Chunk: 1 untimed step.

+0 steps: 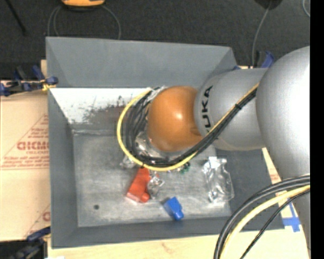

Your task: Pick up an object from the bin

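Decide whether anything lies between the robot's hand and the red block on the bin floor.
Nothing visible covers the red block, lying bare just beyond the orange wrist cover. A small silvery piece crowds it on the view's right; the blue block and clear wrapper lie apart.

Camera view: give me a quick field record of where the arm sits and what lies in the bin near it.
arm: enters from the right
wrist: orange wrist cover over the middle of the bin
nearest thing: red block, just below the cover in the view
next: blue block, lower and to the right of the red one
right side: crumpled clear wrapper, apart from both
held thing: cannot tell, hidden under the cover
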{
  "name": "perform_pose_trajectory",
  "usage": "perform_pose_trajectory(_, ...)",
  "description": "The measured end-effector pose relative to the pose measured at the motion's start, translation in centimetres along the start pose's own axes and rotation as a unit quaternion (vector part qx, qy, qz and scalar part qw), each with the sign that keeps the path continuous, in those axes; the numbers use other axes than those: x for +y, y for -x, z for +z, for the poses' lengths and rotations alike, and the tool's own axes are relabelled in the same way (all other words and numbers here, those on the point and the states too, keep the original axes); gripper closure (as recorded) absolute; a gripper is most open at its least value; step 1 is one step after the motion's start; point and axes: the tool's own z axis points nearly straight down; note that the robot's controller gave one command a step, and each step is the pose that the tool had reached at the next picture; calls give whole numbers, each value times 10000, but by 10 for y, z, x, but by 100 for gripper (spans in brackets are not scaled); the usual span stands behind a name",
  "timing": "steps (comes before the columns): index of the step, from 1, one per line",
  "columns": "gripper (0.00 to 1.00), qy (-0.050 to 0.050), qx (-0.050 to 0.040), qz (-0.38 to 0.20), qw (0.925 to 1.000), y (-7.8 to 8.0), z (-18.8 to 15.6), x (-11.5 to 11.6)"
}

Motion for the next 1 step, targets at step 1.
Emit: perform_pose_trajectory(1, 100, 2, -34, 25, 10000, 2, -2, 0)
